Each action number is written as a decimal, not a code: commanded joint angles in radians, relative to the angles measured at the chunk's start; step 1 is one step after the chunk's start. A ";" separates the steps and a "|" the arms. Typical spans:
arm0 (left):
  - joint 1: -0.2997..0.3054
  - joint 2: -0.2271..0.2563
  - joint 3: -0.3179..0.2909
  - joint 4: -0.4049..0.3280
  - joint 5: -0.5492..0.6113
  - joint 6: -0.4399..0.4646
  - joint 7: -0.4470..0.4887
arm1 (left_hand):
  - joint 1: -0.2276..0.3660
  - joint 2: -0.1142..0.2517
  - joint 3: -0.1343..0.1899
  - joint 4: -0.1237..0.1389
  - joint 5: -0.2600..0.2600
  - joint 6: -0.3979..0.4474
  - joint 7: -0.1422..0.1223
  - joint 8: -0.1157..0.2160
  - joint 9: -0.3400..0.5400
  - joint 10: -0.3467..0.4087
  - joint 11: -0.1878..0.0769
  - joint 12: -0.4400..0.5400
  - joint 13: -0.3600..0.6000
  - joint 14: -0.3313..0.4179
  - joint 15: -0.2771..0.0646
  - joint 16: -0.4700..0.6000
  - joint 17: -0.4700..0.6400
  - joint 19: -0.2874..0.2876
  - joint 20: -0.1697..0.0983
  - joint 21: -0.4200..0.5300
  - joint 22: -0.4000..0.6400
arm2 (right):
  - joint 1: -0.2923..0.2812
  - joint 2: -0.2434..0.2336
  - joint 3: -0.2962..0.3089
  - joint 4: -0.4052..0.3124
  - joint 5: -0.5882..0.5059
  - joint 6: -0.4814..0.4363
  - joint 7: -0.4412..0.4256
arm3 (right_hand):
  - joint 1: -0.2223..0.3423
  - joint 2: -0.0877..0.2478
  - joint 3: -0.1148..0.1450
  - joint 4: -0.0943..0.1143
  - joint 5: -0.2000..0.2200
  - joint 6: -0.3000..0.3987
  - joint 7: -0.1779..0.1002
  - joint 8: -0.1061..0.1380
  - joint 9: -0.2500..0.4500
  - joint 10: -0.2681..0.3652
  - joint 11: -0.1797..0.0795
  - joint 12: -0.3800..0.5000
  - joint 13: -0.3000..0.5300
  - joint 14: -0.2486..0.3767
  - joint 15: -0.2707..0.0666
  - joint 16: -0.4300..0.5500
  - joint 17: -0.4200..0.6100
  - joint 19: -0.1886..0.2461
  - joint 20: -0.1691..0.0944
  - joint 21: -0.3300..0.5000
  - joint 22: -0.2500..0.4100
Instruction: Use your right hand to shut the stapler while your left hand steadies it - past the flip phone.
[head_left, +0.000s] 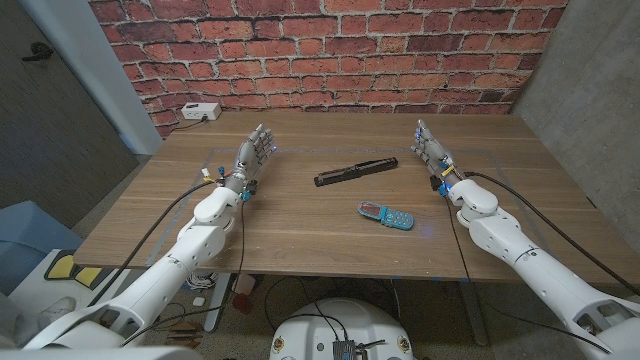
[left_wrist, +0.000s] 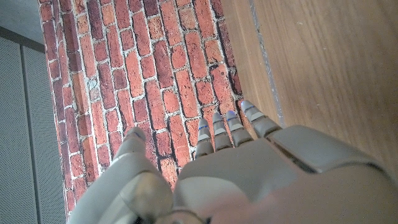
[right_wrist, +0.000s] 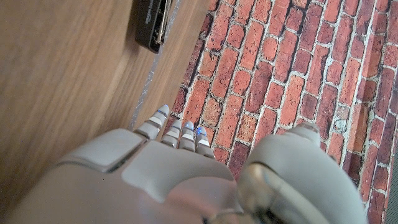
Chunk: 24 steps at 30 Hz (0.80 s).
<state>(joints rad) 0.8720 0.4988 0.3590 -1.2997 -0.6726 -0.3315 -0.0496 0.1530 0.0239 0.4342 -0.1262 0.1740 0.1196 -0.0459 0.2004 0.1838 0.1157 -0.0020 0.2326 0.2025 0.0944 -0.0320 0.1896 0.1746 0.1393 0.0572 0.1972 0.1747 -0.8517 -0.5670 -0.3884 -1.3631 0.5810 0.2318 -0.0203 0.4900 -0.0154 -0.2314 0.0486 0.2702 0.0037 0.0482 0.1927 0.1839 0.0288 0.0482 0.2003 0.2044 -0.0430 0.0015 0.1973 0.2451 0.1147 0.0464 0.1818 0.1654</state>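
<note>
Stapler mid-table, flip phone nearer front edge

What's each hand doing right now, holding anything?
Left hand: open, holding nothing, well left of the stapler.
Right hand: open, holding nothing, apart from the stapler.

I can read no text here: pale lettering on the black stapler in my right wrist view is too blurred, and the flip phone shows nothing readable.
</note>
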 joint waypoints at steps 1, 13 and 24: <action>0.051 0.015 -0.013 -0.077 0.004 -0.010 0.036 | 0.006 0.001 0.009 -0.002 0.004 0.003 0.001 0.000 0.004 0.006 0.000 0.002 0.003 0.001 0.002 -0.003 0.003 0.002 -0.003 -0.001 0.002 | 0.009 -0.048 -0.022 -0.027 -0.082 -0.011 -0.018 | 0.014 -0.003 0.001 -0.007 0.007 0.005 0.001 0.006 0.003 0.006 -0.003 0.006 0.001 0.002 -0.006 0.003 -0.002 0.004 -0.007 0.004 0.003; 0.036 -0.041 -0.011 -0.017 -0.022 -0.045 0.025 | -0.010 -0.036 -0.012 -0.007 0.004 0.005 -0.009 -0.003 0.003 0.025 -0.006 0.006 0.003 0.021 -0.011 0.004 0.004 0.024 -0.010 0.005 0.001 | 0.004 -0.098 -0.022 -0.051 -0.131 0.002 -0.004 | 0.062 -0.003 0.011 -0.032 0.012 0.022 -0.012 0.014 0.003 0.031 -0.021 0.013 -0.002 0.021 -0.024 0.009 -0.015 0.019 -0.014 0.008 0.003; 0.041 -0.054 -0.013 -0.009 -0.049 -0.053 -0.002 | -0.021 -0.073 -0.032 -0.013 0.007 0.004 -0.005 -0.004 0.003 0.031 -0.005 0.006 0.003 0.027 -0.012 0.004 0.005 0.041 -0.014 0.008 0.001 | 0.030 -0.138 -0.040 -0.064 -0.213 -0.004 -0.003 | 0.117 0.000 0.025 -0.060 0.017 0.035 -0.018 0.018 0.003 0.049 -0.030 0.017 -0.001 0.043 -0.043 0.015 -0.025 0.039 -0.019 0.012 0.003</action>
<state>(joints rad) 0.9103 0.4690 0.3499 -1.3289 -0.6927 -0.3632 -0.0248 0.1292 -0.0370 0.4087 -0.1407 0.1739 0.1214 -0.0479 0.2004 0.1837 0.1392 -0.0040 0.2322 0.2023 0.1090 -0.0359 0.1896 0.1745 0.1681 0.0432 0.1972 0.1720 -0.8431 -0.6673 -0.4130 -1.4128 0.4405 0.2314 -0.0263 0.5891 -0.0119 -0.2044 -0.0010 0.2779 0.0325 0.0302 0.2076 0.1838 0.0647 0.0232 0.2078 0.1999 -0.0083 -0.0330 0.2051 0.2186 0.1455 0.0299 0.1895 0.1652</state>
